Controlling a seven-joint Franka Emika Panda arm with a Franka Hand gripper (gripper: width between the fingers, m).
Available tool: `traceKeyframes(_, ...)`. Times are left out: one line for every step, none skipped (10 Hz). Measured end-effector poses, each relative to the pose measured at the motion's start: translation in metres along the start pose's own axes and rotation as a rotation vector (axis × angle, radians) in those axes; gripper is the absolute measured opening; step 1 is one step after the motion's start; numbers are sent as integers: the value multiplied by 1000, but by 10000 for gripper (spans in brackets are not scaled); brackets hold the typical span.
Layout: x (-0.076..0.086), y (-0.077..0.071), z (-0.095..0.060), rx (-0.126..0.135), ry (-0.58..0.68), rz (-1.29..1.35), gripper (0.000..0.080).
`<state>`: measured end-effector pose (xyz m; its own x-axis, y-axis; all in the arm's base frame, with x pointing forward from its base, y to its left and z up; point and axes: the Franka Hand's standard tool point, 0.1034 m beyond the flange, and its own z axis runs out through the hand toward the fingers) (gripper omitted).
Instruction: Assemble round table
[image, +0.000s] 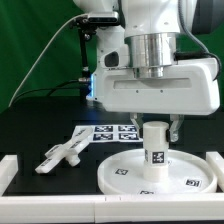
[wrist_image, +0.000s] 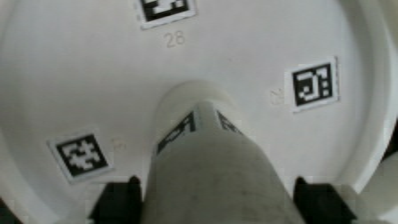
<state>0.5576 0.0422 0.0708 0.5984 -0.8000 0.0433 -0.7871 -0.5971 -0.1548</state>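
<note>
The round disc top lies flat at the front of the black table. The short thick leg stands upright on its middle. My gripper is lowered over the leg's upper end, and its fingers are closed on the leg from both sides, so it is holding it. In the wrist view the leg rises between the dark fingers of the gripper, with the tagged disc top below. The cross-shaped foot lies on the table towards the exterior view's left.
The marker board lies flat behind the disc top. A white frame borders the work area at the left, front and right. The green backdrop and a cable are behind.
</note>
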Motion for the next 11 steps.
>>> traceKeyframes(0, 0, 0, 5, -3, 180, 407)
traceKeyframes(0, 0, 0, 12, -8, 283, 407)
traceKeyframes(0, 0, 0, 13, -9, 278, 407)
traceKeyframes(0, 0, 0, 12, -9, 253, 481)
traceKeyframes(0, 0, 0, 12, -9, 202, 615)
traceKeyframes(1, -2, -1, 5, -16, 21, 615)
traceKeyframes(1, -3, 0, 1, -30, -156, 642)
traceKeyframes(-4, -2, 1, -13, -53, -319, 642)
traceKeyframes(-3, -2, 1, -12, -51, -354, 648)
traceKeyframes(-2, -1, 1, -12, -51, -417, 648)
traceKeyframes(-2, -1, 1, -10, -51, -477, 649)
